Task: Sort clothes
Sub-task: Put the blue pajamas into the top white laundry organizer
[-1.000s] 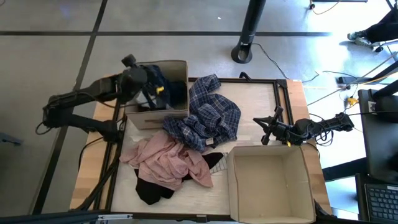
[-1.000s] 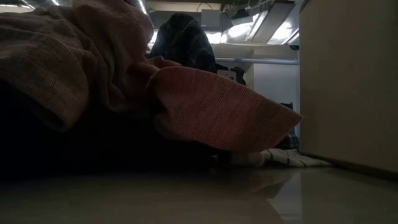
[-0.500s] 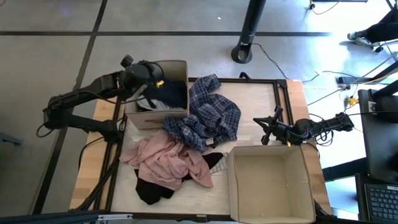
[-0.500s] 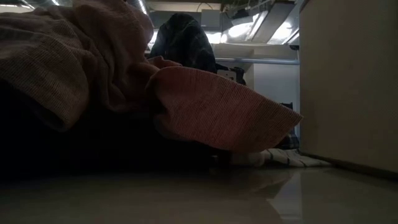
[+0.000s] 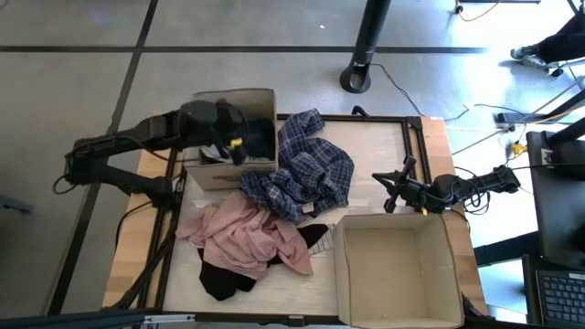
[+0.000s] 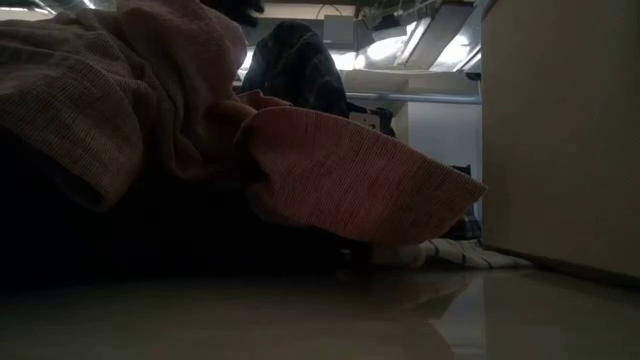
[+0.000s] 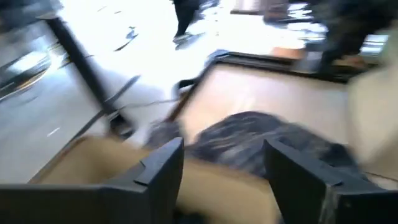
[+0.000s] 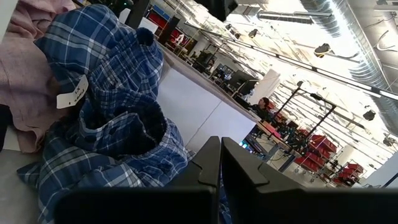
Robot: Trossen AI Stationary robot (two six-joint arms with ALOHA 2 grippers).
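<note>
- The left gripper [image 5: 236, 144] hangs over the smaller cardboard box [image 5: 267, 99] at the table's [image 5: 384, 151] far-left corner. Two seconds ago its fingers were pressed on the dark navy patterned piece [image 5: 260, 139]; now they are spread and hold nothing, as the left wrist view shows.
- The dark navy patterned piece lies inside this box, so this garment seems sorted and the arm is free for the next one.
- The pale pink garment [image 5: 245, 236] lies crumpled near the table's near-left corner, on top of a black garment [image 5: 222, 281] that shows at the near edge. It has not moved.
- The blue-white plaid shirt [image 5: 309, 169] is bunched in the middle of the table, just beside the small box, with a paper tag [image 8: 71, 92] on it.
- The larger cardboard box [image 5: 397, 265] stands at the near-right corner and looks empty.
- The right gripper [image 5: 391, 190] waits at the table's right edge, fingers pressed together, holding nothing.
</note>
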